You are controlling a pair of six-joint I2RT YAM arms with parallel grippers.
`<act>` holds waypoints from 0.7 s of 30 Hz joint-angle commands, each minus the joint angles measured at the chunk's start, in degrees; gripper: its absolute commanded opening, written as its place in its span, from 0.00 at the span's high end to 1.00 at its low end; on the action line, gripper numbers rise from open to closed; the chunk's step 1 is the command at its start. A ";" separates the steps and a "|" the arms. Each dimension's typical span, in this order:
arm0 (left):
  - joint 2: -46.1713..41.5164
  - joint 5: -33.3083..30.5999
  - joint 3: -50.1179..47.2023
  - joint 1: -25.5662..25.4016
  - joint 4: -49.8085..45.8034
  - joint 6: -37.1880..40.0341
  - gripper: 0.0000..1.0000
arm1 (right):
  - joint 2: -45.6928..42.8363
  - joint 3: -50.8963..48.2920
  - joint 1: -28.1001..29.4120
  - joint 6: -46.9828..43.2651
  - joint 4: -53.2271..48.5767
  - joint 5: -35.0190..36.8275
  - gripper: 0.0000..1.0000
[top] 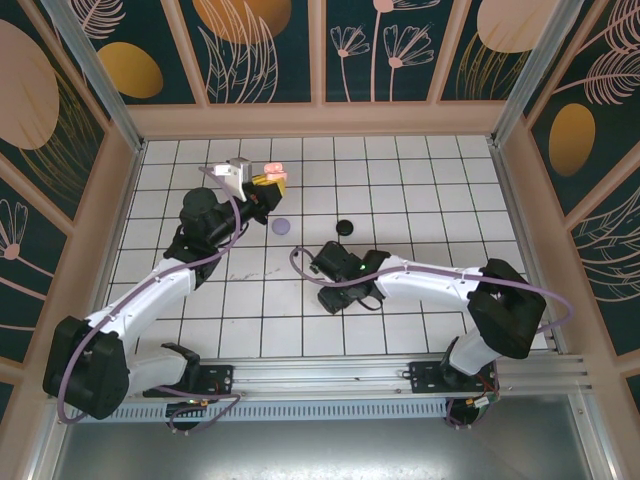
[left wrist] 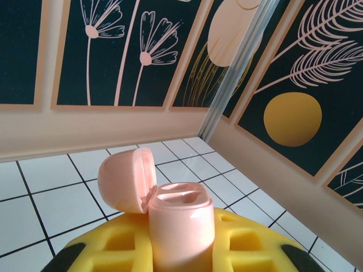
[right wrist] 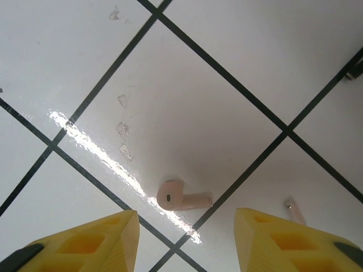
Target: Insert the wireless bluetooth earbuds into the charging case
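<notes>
My left gripper (top: 266, 184) is shut on a pink charging case (left wrist: 181, 226) and holds it upright above the tiles at the back left. The case's hinged lid (left wrist: 122, 178) hangs open to the left, and its two wells look empty. A pink stemmed earbud (right wrist: 181, 197) lies flat on a white tile, just beyond the gap between the yellow fingers (right wrist: 85, 243) of my right gripper (right wrist: 187, 243). That gripper is open and hovers close over the floor near the middle (top: 338, 298). The tip of a second pale earbud (right wrist: 295, 211) peeks out beside the right finger.
A small purple round thing (top: 282, 226) and a black round one (top: 345, 227) lie on the tiled floor (top: 420, 190) between the two arms. Patterned walls close in the floor at the back and both sides.
</notes>
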 commanded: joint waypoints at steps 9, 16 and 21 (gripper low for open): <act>-2.87 -1.89 1.74 0.89 -1.53 2.62 1.00 | 7.10 3.45 0.56 -5.34 -1.41 -0.99 0.57; -2.94 -1.81 1.56 1.25 -1.40 2.52 1.00 | 9.67 4.82 0.63 -6.22 -1.62 -1.88 0.60; -2.92 -1.81 1.39 1.42 -1.29 2.45 1.00 | 10.95 4.99 0.98 -6.32 -1.80 -1.93 0.61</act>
